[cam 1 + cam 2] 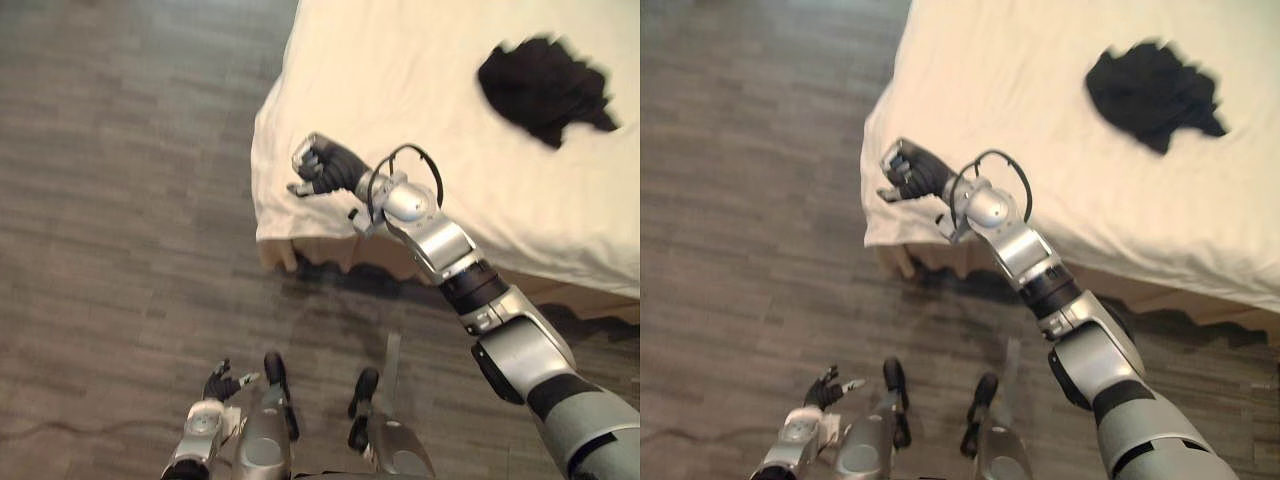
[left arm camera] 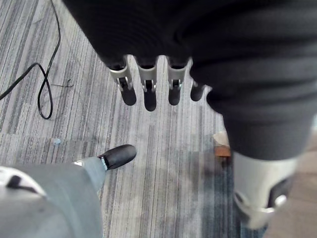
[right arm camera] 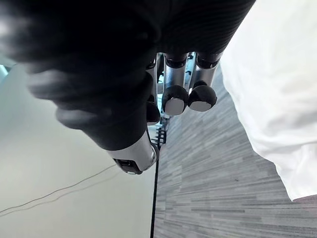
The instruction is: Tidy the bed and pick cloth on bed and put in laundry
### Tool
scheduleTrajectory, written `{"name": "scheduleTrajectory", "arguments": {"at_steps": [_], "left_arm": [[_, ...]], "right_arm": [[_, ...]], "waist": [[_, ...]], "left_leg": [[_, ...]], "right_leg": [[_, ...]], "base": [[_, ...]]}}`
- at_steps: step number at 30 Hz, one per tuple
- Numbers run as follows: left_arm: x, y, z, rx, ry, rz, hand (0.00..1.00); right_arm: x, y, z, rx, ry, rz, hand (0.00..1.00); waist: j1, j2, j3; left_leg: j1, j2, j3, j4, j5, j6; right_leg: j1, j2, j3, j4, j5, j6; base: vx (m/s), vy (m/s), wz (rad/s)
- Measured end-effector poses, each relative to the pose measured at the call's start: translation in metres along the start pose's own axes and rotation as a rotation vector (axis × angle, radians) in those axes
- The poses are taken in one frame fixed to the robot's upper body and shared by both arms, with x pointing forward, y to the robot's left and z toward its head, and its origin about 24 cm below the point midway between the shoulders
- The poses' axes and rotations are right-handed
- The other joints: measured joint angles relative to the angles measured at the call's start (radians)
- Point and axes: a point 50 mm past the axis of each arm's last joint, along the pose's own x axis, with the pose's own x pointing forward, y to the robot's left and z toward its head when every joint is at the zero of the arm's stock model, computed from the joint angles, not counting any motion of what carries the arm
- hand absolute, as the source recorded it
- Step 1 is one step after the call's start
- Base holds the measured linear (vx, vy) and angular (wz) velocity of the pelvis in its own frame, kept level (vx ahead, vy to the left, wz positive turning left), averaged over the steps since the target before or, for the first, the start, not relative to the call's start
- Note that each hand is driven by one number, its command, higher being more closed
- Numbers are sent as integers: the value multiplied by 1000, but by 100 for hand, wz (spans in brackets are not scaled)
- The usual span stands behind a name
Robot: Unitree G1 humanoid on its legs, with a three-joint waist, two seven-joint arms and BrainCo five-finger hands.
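A crumpled black cloth (image 1: pixel 545 88) lies on the cream sheet of the bed (image 1: pixel 400 70), toward its far right side. My right hand (image 1: pixel 325 168) hovers over the bed's near left corner, well short of the cloth. In the right wrist view its fingers (image 3: pixel 176 99) are curled in with nothing between them, beside the sheet's hanging edge (image 3: pixel 277 99). My left hand (image 1: pixel 220 383) hangs low over the floor, far from the bed. Its fingers (image 2: pixel 148 89) point down, relaxed and empty.
Dark wood-grain floor (image 1: pixel 120 200) spreads to the left of and in front of the bed. The sheet drapes over the corner, with the bed's wooden base (image 1: pixel 320 252) showing beneath. A pale wall (image 3: pixel 49 188) appears in the right wrist view.
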Motion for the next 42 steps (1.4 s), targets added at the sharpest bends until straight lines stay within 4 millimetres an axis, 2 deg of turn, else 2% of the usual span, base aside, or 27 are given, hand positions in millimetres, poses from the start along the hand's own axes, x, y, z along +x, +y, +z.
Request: {"name": "scheduleTrajectory", "arguments": {"at_steps": [2, 3, 4, 5, 6, 7, 8, 10, 12, 15, 18, 21, 22, 24, 25, 27, 28, 29, 31, 32, 33, 34, 36, 37, 39, 42], "left_arm": [[1, -20, 7, -20, -21, -59, 0], [1, -24, 9, -19, -26, -72, 0], [2, -33, 13, -16, -36, -104, 0], [3, -42, 19, -2, -51, -132, 0], [5, -54, 29, -7, -76, -166, 0], [5, -57, 31, -8, -79, -175, 0], [4, -63, 34, -1, -89, -191, 0], [4, -70, 35, 7, -92, -212, 0], [1, -84, 35, 23, -86, -260, 0], [-1, -91, 34, 16, -80, -272, 0], [-2, -93, 31, -10, -65, -269, 0], [0, -84, 33, -72, -80, -225, 0], [1, -78, 31, -106, -75, -200, 0], [0, -67, 24, -153, -62, -162, 0], [1, -56, 21, -174, -58, -127, 0], [2, -47, 19, -164, -56, -102, 0], [3, -38, 19, -142, -58, -88, 0], [5, -29, 21, -114, -61, -75, 0], [6, -20, 19, -96, -48, -52, 0], [6, -13, 10, -77, -5, -35, 0], [5, -8, 3, -49, 24, -30, 0], [5, -7, 0, -38, 38, -31, 0], [2, -7, -13, -8, 91, -40, 0], [1, -7, -17, 0, 107, -42, 0], [-10, -8, -42, 29, 184, -49, 0], [-23, -5, -65, 57, 255, -53, 0]], "right_arm": [[0, -15, -4, -20, 52, -61, 100], [0, -19, -5, -24, 63, -75, 100], [-3, -28, -10, -33, 99, -109, 100], [-5, -37, -15, -39, 139, -142, 100], [-10, -52, -27, -42, 207, -195, 100], [-12, -56, -30, -45, 225, -209, 100], [-18, -66, -42, -42, 282, -245, 100], [-27, -77, -59, -13, 367, -300, 100], [-53, -105, -83, 26, 483, -414, 100], [-76, -127, -95, 58, 529, -496, 100], [-87, -136, -100, 126, 532, -527, 100], [-100, -135, -113, 210, 530, -510, 100], [-109, -129, -123, 236, 540, -475, 100], [-115, -111, -137, 268, 544, -396, 100], [-111, -89, -138, 274, 477, -292, 100], [-100, -73, -130, 281, 398, -223, 100], [-87, -55, -114, 285, 283, -144, 100], [-78, -31, -91, 280, 137, -44, 100], [-74, -2, -69, 286, 14, 80, 100], [-76, 30, -53, 294, -68, 223, 100], [-78, 58, -41, 306, -109, 368, 100], [-80, 71, -35, 325, -130, 435, 100], [-85, 102, -24, 408, -169, 611, 100], [-86, 106, -22, 427, -176, 648, 100], [-86, 108, -23, 493, -157, 683, 100], [-85, 106, -24, 531, -153, 671, 100]], "waist": [[7, 49, 25], [8, 60, 30], [14, 83, 39], [24, 104, 43], [50, 135, 52], [55, 142, 54], [66, 156, 45], [93, 160, 42], [126, 182, 28], [148, 203, 13], [150, 236, -10], [143, 238, -12], [136, 237, -11], [100, 234, -9], [58, 222, -1], [29, 203, 12], [-6, 177, 26], [-35, 140, 31], [-55, 99, 25], [-69, 56, -3], [-77, 23, -27], [-80, 10, -40], [-91, -36, -99], [-91, -48, -118], [-90, -67, -171], [-89, -62, -205]], "left_leg": [[-54, -15, -21, 0, 9, 12], [-66, -18, -23, 0, 11, 16], [-97, -24, -32, 2, 16, 22], [-127, -28, -41, 3, 23, 28], [-159, -31, -50, 5, 30, 33], [-166, -31, -53, 6, 31, 34], [-201, -33, -66, 18, 32, 34], [-238, -34, -89, 31, 33, 33], [-283, -37, -122, 38, 38, 29], [-296, -46, -132, 38, 39, 28], [-296, -62, -130, 33, 38, 28], [-261, -66, -109, 12, 39, 29], [-223, -68, -96, -1, 40, 29], [-148, -73, -77, -18, 35, 29], [-82, -73, -61, -18, 17, 24], [-43, -69, -48, -18, 10, 23], [-6, -60, -36, -18, 1, 19], [22, -46, -16, -18, -5, 11], [51, -31, 10, -18, -11, 3], [84, -18, 27, -18, -21, -11], [114, -7, 37, -19, -30, -22], [127, -1, 40, -19, -33, -26], [156, 18, 39, -19, -37, -32], [163, 20, 39, -19, -37, -33], [196, 34, 36, -19, -43, -44], [208, 35, 32, -19, -45, -47]], "right_leg": [[-44, -15, -18, 1, 10, 6], [-52, -18, -22, 0, 12, 8], [-77, -23, -29, 0, 18, 9], [-101, -26, -37, -3, 24, 11], [-126, -29, -46, -3, 29, 12], [-131, -30, -48, -3, 30, 12], [-156, -32, -56, -4, 33, 13], [-188, -36, -59, -6, 39, 11], [-220, -43, -72, -8, 45, 15], [-231, -54, -79, -8, 49, 21], [-234, -76, -78, -3, 49, 33], [-217, -84, -74, 0, 52, 40], [-193, -87, -68, 1, 52, 43], [-137, -90, -48, 3, 47, 49], [-81, -87, -30, -1, 40, 51], [-49, -80, -13, -7, 39, 51], [-20, -69, 7, -15, 40, 50], [-3, -54, 25, -21, 40, 45], [16, -38, 46, -26, 38, 39], [40, -26, 63, -38, 34, 31], [64, -14, 75, -43, 27, 22], [75, -7, 78, -43, 24, 19], [105, 12, 76, -44, 9, 7], [113, 17, 74, -45, 7, 4], [153, 30, 70, -54, -1, 3], [167, 31, 66, -54, -5, 3]], "base": [[4, 71, 25], [-3, 65, 25], [-4, 47, 22], [-10, 67, 27], [-12, 42, 20], [-21, 31, 20], [-22, 17, 11], [-19, 16, 8], [-13, 31, 17], [2, 60, 11], [6, 114, 3], [18, 87, -12], [50, 69, -23], [84, 49, -33], [95, 1, -36], [87, -35, -41], [93, -74, -55], [100, -96, -62], [84, -90, -47], [100, -100, -48], [101, -98, -46], [92, -95, -26], [82, -90, -5], [85, -84, 5], [65, -63, 4], [30, -15, 3]]}}
